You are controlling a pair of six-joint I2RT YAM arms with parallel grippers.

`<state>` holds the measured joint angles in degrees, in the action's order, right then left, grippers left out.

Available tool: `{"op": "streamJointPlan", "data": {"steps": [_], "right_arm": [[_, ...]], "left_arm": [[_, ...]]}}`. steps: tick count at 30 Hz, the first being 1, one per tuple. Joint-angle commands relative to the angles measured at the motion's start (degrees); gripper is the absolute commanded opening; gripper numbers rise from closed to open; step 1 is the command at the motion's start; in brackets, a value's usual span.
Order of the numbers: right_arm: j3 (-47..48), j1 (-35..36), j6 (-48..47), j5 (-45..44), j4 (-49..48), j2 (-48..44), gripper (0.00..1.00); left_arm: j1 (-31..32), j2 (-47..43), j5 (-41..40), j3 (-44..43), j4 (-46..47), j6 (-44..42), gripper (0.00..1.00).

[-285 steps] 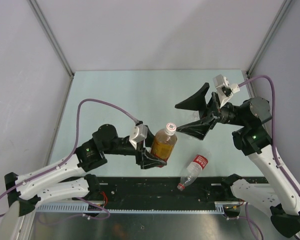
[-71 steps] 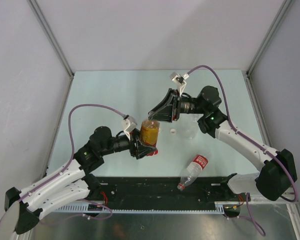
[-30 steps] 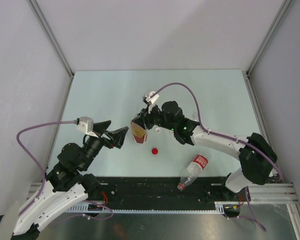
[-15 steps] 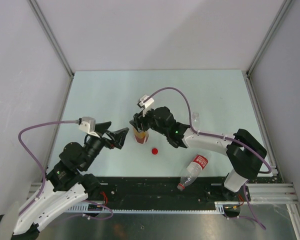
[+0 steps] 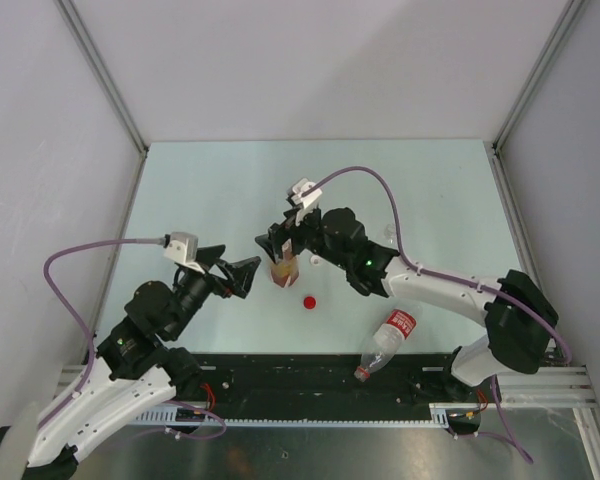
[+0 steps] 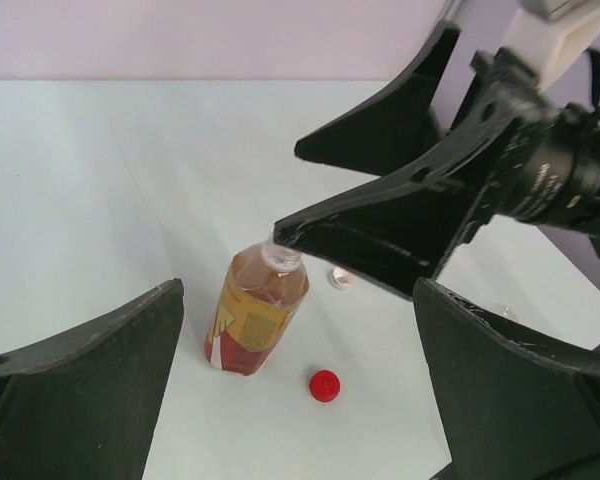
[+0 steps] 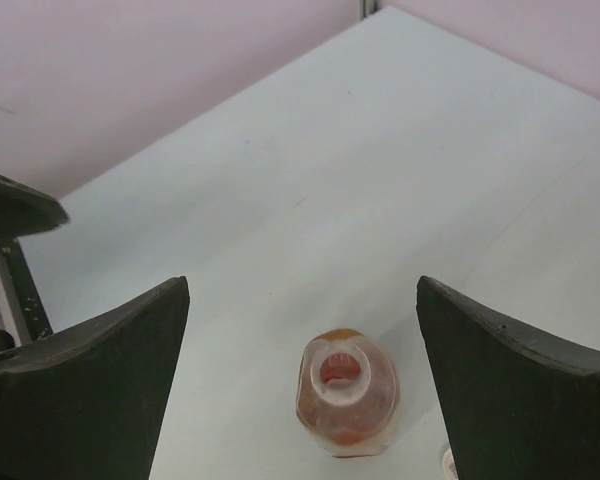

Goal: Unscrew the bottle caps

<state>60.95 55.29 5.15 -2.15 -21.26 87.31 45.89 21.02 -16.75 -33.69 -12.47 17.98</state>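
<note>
In the overhead view the right hand [image 5: 277, 250] covered most of the amber bottle [image 5: 283, 270], leaving only its labelled lower part visible. From the left wrist camera, one finger [image 6: 365, 232] of that hand reached to the bottle's rim, and it could not be told whether the tip touched. A white cap [image 6: 342, 278] lay half hidden behind the same finger. The labelled clear bottle [image 5: 388, 338] lay on its side near the desk's [image 5: 200, 190] front edge, too small to tell whether a cap sat on its neck.

The amber bottle stood upright near the middle of the desk with its neck uncapped. The red cap [image 5: 309, 301] lay just beside it, on the near side.

The right arm stretched across from the right with its hand poised above the bottle, fingers spread wide to either side and gripping nothing. The left arm was raised and bent, and its hand [image 5: 242, 258] pointed toward the bottle from the left, spread wide as well and holding nothing.
</note>
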Motion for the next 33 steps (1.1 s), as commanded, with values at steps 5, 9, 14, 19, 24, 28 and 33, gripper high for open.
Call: {"op": "streamJointPlan", "data": {"steps": [5,9,14,19,24,28,33], "right_arm": [[0.9,-0.93,1.07,3.68,1.15,-5.61,0.99],[0.93,-4.8,5.05,9.03,2.94,-7.45,0.99],[0.92,-13.57,11.0,17.04,6.33,-9.73,0.99],[0.9,-22.44,13.56,19.41,11.39,-13.27,0.99],[0.51,-31.38,16.17,16.29,18.63,-18.72,1.0],[-3.51,-38.9,17.41,15.06,20.75,-24.41,0.99],[-7.89,-49.04,18.48,12.13,28.15,-31.09,0.99]], "left_arm": [[-0.02,3.22,1.08,-0.86,-0.21,1.11,0.99],[-0.03,7.13,3.43,-2.33,-1.06,1.39,0.99],[-0.82,12.52,4.51,-4.44,-3.9,1.82,0.99],[-4.58,15.03,6.89,-5.03,-5.87,3.22,0.99],[-12.51,15.44,14.25,-4.36,-6.8,3.88,0.99],[-20.86,16.53,21.34,-3.29,-7.44,4.65,0.99],[-33.16,21.8,31.16,-2.98,-9.39,5.8,0.99]]}}
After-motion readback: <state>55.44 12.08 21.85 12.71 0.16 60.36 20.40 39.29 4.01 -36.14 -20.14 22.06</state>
